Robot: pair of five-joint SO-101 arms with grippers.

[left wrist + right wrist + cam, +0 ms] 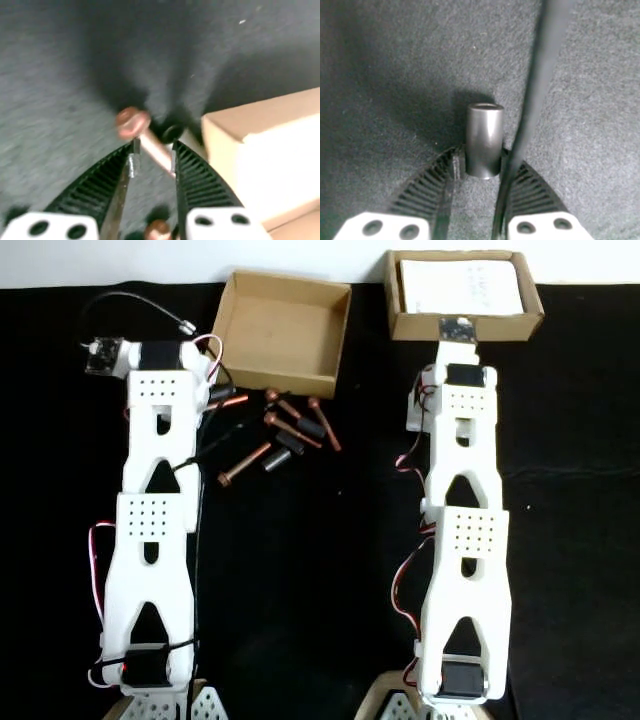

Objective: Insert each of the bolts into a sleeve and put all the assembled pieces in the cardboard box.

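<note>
Bolt and sleeve look like light, stiff, smooth metal, probably slippery, so each is best taken across its middle. The left fingers, only narrowly parted, straddle the bolt's shank just beside the cardboard box. The right fingers clamp the sleeve's lower end over the desk.

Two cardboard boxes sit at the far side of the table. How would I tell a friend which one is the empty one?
On the black table, look past the white arms to the far edge. The empty box is the one turned askew, next to the scattered copper bolts; the other box holds white paper.
</note>
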